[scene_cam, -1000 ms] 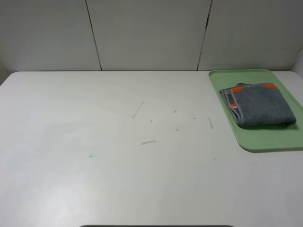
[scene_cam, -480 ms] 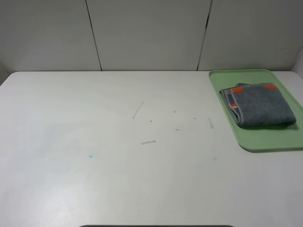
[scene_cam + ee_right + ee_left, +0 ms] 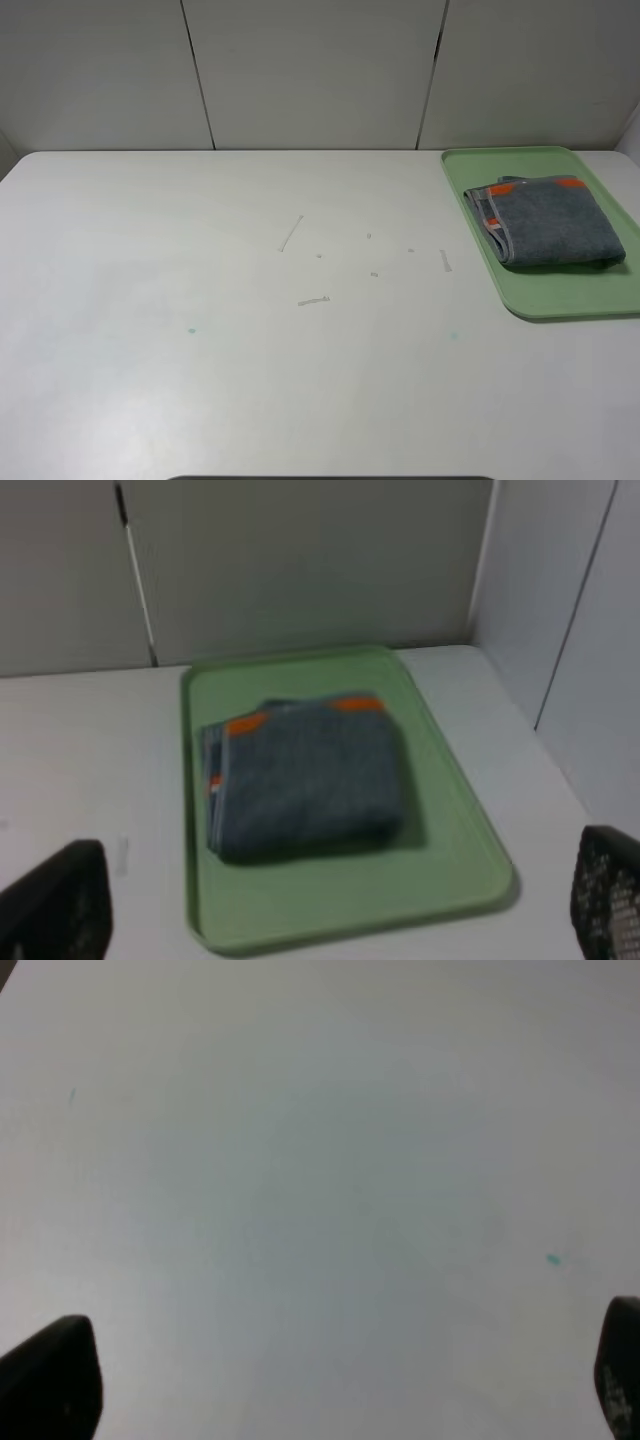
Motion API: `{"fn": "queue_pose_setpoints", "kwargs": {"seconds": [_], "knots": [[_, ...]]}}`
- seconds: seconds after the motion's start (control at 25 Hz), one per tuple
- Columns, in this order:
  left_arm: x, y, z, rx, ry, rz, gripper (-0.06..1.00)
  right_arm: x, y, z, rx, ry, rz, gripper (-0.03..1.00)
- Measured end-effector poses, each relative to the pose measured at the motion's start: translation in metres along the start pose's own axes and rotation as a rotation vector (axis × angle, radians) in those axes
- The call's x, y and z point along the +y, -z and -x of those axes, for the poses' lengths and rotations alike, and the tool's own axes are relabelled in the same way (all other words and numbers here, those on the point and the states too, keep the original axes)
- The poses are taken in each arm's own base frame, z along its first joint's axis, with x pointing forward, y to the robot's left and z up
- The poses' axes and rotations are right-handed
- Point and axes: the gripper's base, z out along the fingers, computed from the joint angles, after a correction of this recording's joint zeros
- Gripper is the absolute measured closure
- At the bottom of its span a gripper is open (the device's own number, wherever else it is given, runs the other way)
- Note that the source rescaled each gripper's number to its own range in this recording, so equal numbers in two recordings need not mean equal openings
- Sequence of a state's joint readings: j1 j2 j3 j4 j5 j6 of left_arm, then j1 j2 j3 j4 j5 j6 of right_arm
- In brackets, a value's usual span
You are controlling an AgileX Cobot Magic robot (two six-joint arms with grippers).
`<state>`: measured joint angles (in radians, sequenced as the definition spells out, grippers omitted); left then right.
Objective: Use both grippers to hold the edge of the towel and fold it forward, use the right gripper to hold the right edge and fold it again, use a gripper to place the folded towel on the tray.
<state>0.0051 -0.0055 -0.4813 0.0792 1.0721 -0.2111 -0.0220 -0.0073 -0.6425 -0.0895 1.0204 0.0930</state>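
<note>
No text, label or number can be read anywhere, though the blurred wrist views might hide small print.

A white counter [image 3: 200,380] fills most of the view; small scuffs [image 3: 291,233] and faint green specks [image 3: 191,331] mark it; behind stands a pale grey panelled wall [image 3: 310,70] with dark seams; soft, even light.

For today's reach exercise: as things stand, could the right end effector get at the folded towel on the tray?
Probably yes. The right end effector is open, facing the towel on the tray, with nothing between them.
</note>
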Motion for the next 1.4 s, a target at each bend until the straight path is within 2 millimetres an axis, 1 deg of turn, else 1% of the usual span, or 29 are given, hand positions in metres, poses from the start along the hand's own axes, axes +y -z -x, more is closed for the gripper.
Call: {"fn": "queue_pose_setpoints", "kwargs": {"seconds": [0.16, 0.24, 0.48, 1.4], "knots": [[0.0, 0.0, 0.0, 0.0, 0.0, 0.0, -0.04, 0.002, -0.023, -0.024, 0.116, -0.012, -0.025, -0.03], [0.0, 0.0, 0.0, 0.0, 0.0, 0.0, -0.04, 0.004, -0.03, -0.033, 0.156, -0.013, -0.025, -0.03], [0.0, 0.0, 0.0, 0.0, 0.0, 0.0, -0.04, 0.009, -0.03, -0.034, 0.162, 0.027, 0.025, -0.03], [0.0, 0.0, 0.0, 0.0, 0.0, 0.0, -0.04, 0.009, -0.03, -0.034, 0.162, 0.024, 0.029, -0.03]]}}
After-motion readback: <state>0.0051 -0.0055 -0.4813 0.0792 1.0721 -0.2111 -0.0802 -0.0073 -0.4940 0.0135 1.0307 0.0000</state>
